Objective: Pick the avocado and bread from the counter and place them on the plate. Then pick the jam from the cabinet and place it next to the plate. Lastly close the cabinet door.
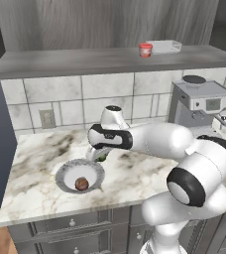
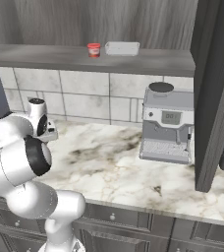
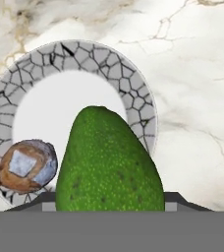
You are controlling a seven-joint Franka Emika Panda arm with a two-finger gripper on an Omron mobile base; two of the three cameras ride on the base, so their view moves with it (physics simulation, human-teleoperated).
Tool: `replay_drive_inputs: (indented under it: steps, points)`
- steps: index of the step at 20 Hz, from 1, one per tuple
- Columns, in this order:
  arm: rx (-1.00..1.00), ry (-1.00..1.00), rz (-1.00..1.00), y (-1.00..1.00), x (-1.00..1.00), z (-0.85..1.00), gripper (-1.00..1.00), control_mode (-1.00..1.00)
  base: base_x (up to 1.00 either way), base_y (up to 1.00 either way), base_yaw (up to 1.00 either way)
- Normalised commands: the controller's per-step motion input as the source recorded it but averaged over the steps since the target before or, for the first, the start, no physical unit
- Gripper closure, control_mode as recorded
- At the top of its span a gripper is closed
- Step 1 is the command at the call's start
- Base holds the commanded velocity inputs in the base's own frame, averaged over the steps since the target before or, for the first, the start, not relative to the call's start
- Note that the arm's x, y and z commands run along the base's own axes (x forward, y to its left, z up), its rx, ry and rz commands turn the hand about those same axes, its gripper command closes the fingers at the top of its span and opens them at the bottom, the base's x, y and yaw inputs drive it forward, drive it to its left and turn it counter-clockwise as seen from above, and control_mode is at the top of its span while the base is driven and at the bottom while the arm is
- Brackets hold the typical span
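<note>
We have the bread [image 1: 82, 184] already on the plate [image 1: 65, 171] and our gripper [image 1: 101, 157] clamped on the avocado [image 3: 109, 162] just above its rim, while the jam [image 1: 145, 50] waits on the cabinet [image 1: 60, 58] shelf, door [image 2: 217, 93] open.

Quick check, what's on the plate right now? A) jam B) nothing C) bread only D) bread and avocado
C: the bread sits on the plate, while the gripper holds the avocado above the plate's rim, and the jam is up on the cabinet shelf.
</note>
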Motion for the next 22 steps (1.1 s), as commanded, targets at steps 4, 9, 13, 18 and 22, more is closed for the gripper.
replay_drive_inputs:
  steps: [4, 9, 13, 18, 22]
  points:
    - [0.00, 0.00, 0.11, 0.06, -0.02, 0.00, 1.00, -1.00, 0.00, 0.00, 0.00]
    - [0.00, 0.04, 0.11, 0.08, 0.00, 0.00, 1.00, -1.00, 0.00, 0.00, 0.00]
    - [0.00, 0.08, 0.09, 0.15, 0.00, 0.00, 1.00, -1.00, 0.00, 0.00, 0.00]
    - [0.00, 0.12, 0.07, 0.24, 0.00, -0.05, 1.00, -1.00, 0.00, 0.00, 0.00]
    - [-0.02, 0.11, 0.02, 0.30, 0.00, -0.11, 1.00, -1.00, 0.00, 0.00, 0.00]
